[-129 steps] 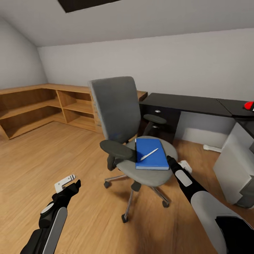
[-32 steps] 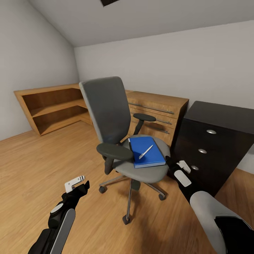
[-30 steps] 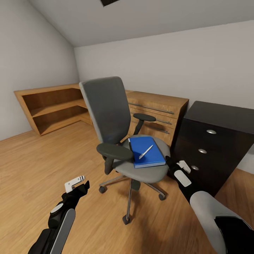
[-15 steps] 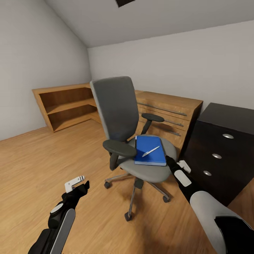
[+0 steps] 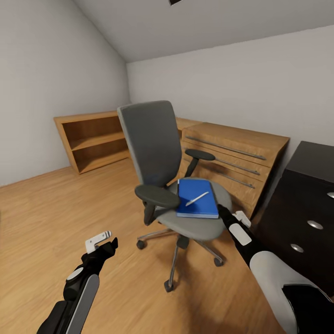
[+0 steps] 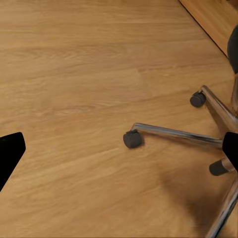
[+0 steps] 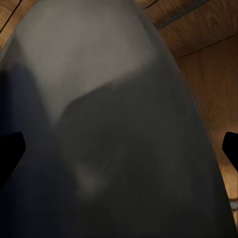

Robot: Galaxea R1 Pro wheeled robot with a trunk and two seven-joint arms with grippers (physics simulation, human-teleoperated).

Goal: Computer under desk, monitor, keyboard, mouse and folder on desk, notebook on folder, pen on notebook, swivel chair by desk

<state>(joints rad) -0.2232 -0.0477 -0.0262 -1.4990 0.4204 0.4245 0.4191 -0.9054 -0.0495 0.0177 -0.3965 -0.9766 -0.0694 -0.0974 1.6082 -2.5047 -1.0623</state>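
The folder (image 5: 197,198) is seen lying flat on the grey seat of the swivel chair (image 5: 153,144), towards the seat's front edge on the robot's right side. The pen (image 5: 196,199) is laid diagonally across the folder's blue cover. A thin dark edge is glimpsed along the folder's left side; whether it is the notebook cannot be told.

The chair is stood on the wooden floor (image 5: 55,204), its back turned to the left, one black armrest nearest the camera and the other beyond the seat. Its chrome base is also shown in the left wrist view (image 6: 173,133), where two casters are rested on the boards.

The right gripper (image 5: 221,212) is held at the seat's right edge, just beside the folder's near corner. In the right wrist view the grey seat (image 7: 119,124) is pressed close to the lens, with the fingertips wide apart at the frame's edges, so the jaws are taken as spread. The left gripper (image 5: 105,240) is hung over bare floor, well apart from the chair, its fingers likewise parted around nothing.

Behind the chair an oak chest of drawers (image 5: 232,157) and an open oak shelf unit (image 5: 93,139) are set against the walls. A black drawer cabinet (image 5: 306,208) is placed at the right.
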